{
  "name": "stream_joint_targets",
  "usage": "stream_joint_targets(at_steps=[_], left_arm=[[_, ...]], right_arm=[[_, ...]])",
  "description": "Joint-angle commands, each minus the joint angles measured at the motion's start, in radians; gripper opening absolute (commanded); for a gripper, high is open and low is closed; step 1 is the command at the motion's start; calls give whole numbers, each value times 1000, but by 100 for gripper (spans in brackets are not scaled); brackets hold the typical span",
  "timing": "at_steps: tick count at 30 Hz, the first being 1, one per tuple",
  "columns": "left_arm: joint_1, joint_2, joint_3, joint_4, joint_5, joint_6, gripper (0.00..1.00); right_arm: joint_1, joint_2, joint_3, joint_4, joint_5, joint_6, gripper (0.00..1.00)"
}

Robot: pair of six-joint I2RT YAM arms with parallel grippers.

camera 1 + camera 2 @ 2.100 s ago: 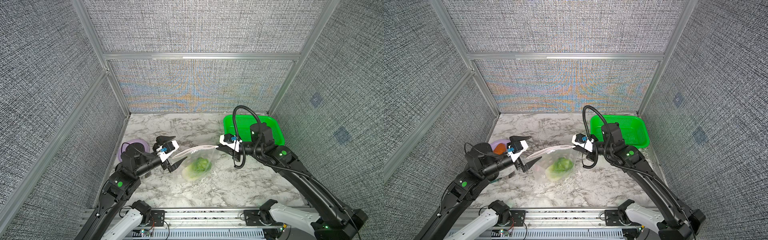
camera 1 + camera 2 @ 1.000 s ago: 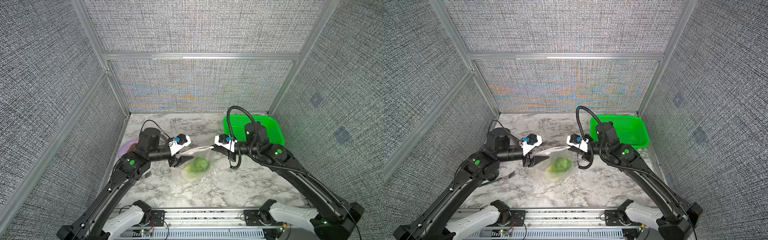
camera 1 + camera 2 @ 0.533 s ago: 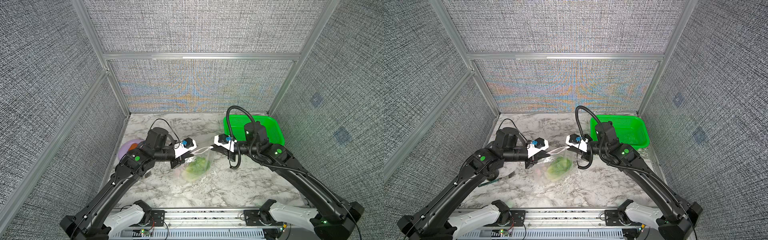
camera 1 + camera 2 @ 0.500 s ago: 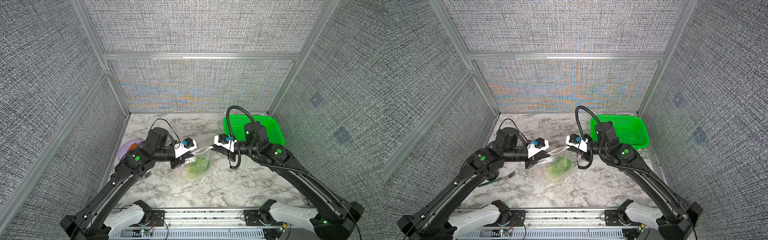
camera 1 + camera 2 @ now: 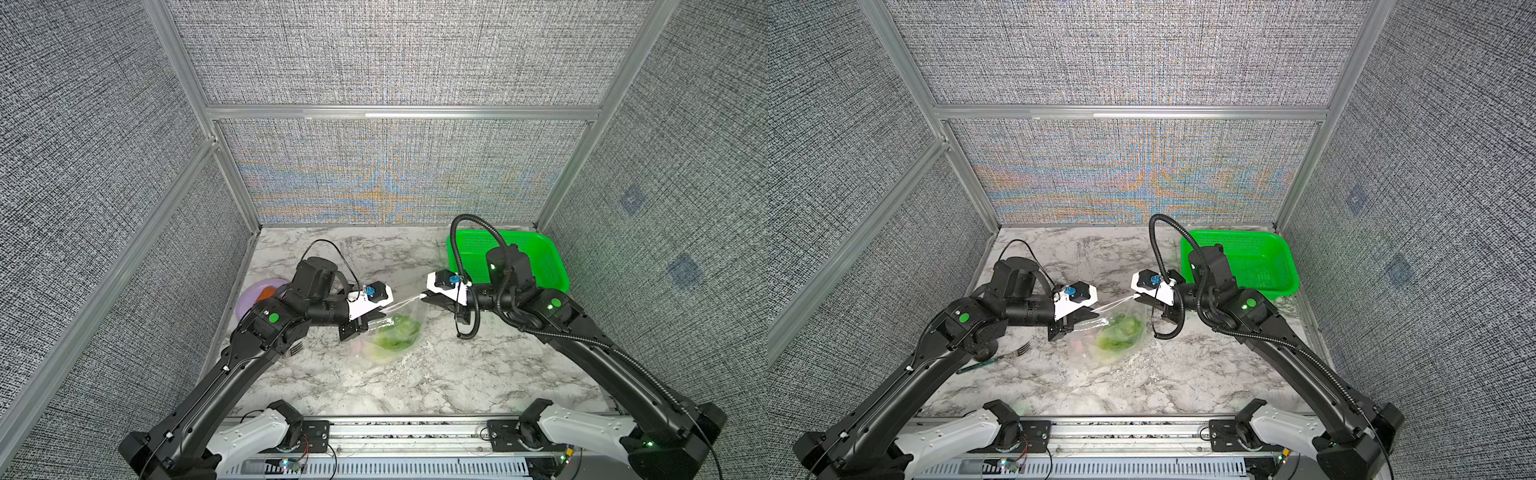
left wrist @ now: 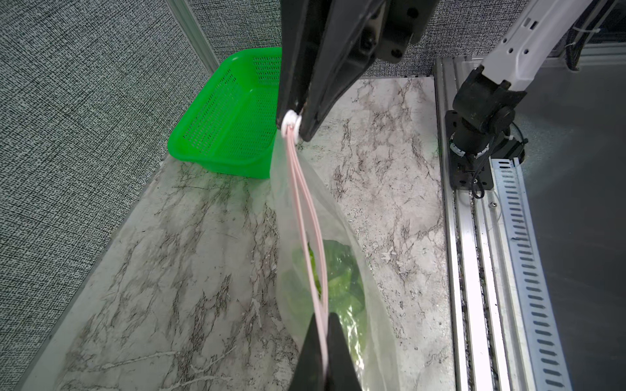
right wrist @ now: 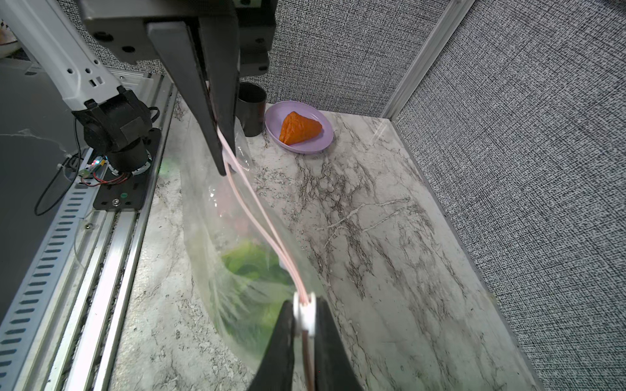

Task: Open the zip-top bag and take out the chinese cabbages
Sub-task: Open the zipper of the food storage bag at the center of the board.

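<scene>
In both top views we're seeing the zip-top bag [image 5: 388,338] hanging between the two arms near the middle of the bench [image 5: 415,386], with its belly sagging down onto the marble. The left gripper [image 5: 381,316] is pinching one end of the pink zip strip [image 5: 402,303], and the right gripper [image 5: 423,296] is pinching the opposite end. The chinese cabbages [image 5: 1121,330] are sitting inside the bag, green leaves showing through the plastic. A green basket [image 5: 1254,257] is standing behind the right arm.

Over to the left wrist view: the left gripper's jaws are pressing together on the strip, and the two pink tracks are gaping into a narrow slit above the cabbage. Across from us, the right gripper is clamping a white slider [image 6: 292,122].

Right wrist view now: we're watching that slider being squeezed between the right jaws. Beyond it, a purple plate [image 7: 323,140] is carrying an orange wedge [image 7: 299,128].
</scene>
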Motion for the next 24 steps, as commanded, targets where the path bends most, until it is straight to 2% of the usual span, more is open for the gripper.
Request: stream_joint_targets(at_steps=[1, 15, 16, 17, 18, 20, 21, 22, 24], left_arm=[[0, -1, 3, -62, -10, 25, 0], [0, -11, -13, -46, -14, 30, 0], [0, -11, -13, -43, -15, 28, 0], [1, -14, -14, -36, -18, 24, 0], [0, -16, -15, -28, -22, 18, 0], [0, -22, -17, -9, -29, 9, 0], [1, -23, -17, 0, -33, 5, 0], [0, -25, -17, 5, -37, 1, 0], [1, -25, -14, 15, -42, -5, 0]], right_arm=[[-12, -2, -5, 0, 86, -17, 0], [-34, -13, -20, -5, 100, -22, 0], [-34, -15, -20, -4, 94, -22, 2], [-34, -19, -22, 1, 88, -19, 25], [-35, -23, -24, 10, 88, -10, 42], [-33, -49, -41, 48, 85, 10, 58], [-34, -65, -56, 75, 82, 21, 81], [-34, -90, -77, 114, 76, 37, 98], [-34, -130, -111, 177, 78, 62, 98]])
